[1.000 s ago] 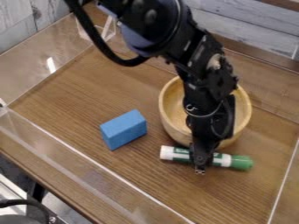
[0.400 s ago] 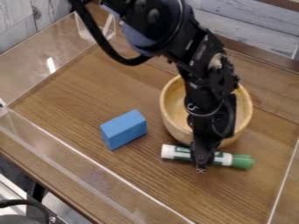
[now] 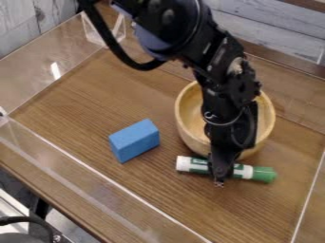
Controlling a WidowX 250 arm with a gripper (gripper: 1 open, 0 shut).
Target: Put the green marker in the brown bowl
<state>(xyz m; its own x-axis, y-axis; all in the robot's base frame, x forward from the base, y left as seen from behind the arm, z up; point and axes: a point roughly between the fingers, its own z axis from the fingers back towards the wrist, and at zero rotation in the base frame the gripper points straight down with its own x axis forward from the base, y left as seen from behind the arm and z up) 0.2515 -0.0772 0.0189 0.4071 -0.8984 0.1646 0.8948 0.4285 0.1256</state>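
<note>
Underneath, wood-grain table (image 3: 89, 104), clear side walls; gripper (image 3: 225, 177) narrowed around green marker (image 3: 226, 170) beside brown bowl (image 3: 191, 119).

- I see open wooden table (image 3: 89, 100) left of and behind the blue block (image 3: 133, 140).
- Brown bowl (image 3: 191, 128) just behind the green marker (image 3: 226, 170), black arm (image 3: 210, 66) above it.
- Clear wall (image 3: 38, 142) fences the near-left edge.

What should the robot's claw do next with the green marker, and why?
Probably lift it straight up. The gripper is down around the middle of the green marker, which lies flat on the table just in front of the brown bowl. The marker has to rise above the bowl's thick wall before it can go in.
</note>
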